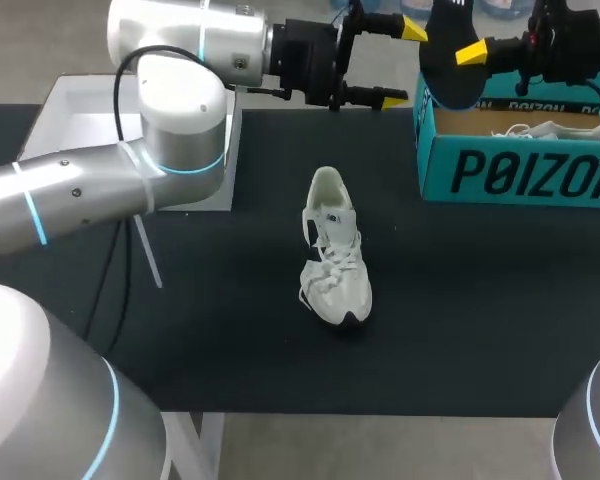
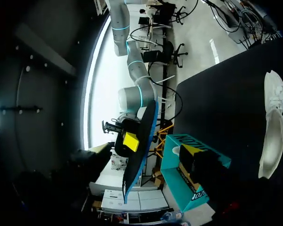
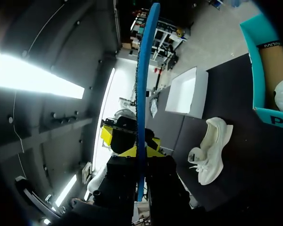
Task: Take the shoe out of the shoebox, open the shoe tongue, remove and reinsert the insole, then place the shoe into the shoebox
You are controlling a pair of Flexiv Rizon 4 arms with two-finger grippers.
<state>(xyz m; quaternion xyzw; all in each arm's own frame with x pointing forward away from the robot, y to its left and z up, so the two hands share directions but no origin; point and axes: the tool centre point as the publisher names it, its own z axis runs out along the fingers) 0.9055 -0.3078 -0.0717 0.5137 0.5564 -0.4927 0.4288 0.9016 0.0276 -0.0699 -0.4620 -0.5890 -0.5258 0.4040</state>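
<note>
Clamped in the right gripper (image 3: 132, 147), the blue-edged insole (image 3: 142, 84) hangs above the teal shoebox (image 1: 500, 170); the left gripper (image 1: 400, 63) gapes empty; the white sneaker (image 1: 332, 250) sits on the tabletop (image 1: 230, 330).

Shoebox (image 1: 520, 175) front wall: large black block lettering on teal, cut off at the side.
Shoebox rim band: small repeated print.
Shoe (image 1: 332, 250) side: small dark mark, unreadable.

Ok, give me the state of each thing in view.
shoe: out of the box, standing on the table.
insole: out of the shoe, held in the air.
shoebox: open.
left gripper: open, empty.
right gripper: shut on the insole.
</note>
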